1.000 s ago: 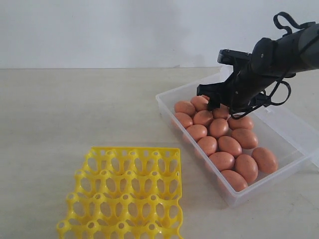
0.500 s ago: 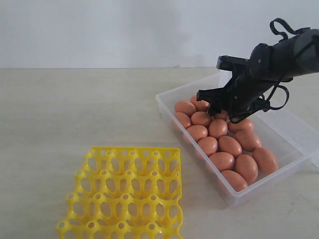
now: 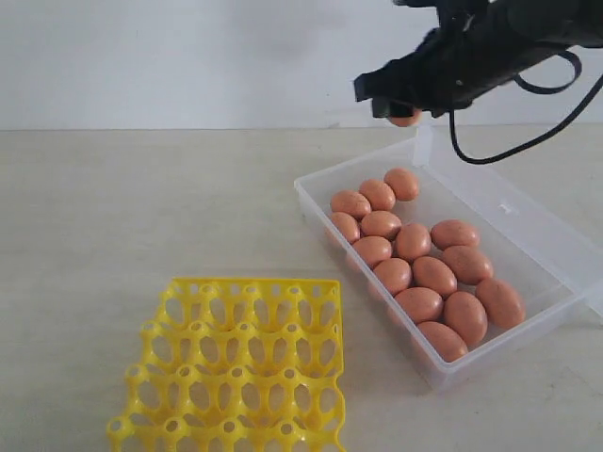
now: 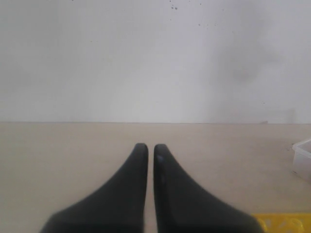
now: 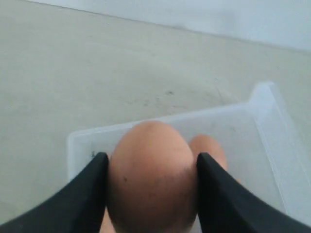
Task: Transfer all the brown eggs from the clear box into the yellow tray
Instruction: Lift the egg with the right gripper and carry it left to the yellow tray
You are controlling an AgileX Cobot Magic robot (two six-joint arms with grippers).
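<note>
1. The right tool (image 5: 151, 162) grips one brown egg (image 3: 406, 119) between its two black fingers, one finger pressed on each side of the shell
2. In the exterior view that egg hangs in the air, well above the tabletop (image 3: 141, 207), over the far end of the clear box (image 3: 523, 240)
3. The other brown eggs (image 3: 415, 273) lie on the floor of the clear box, packed close along the side nearer the tray, many of them touching; the side of the floor away from the tray is bare
4. The clear box sits on the right of the tabletop, set at a slant
5. The yellow tray (image 3: 252, 283) lies flat on the tabletop, near the front edge, apart from the box and to its left
6. The left tool (image 4: 146, 148) has its fingers nearly together, with only a thin slit between them and nothing in it; it points across the tabletop toward a pale wall (image 4: 155, 58)
</note>
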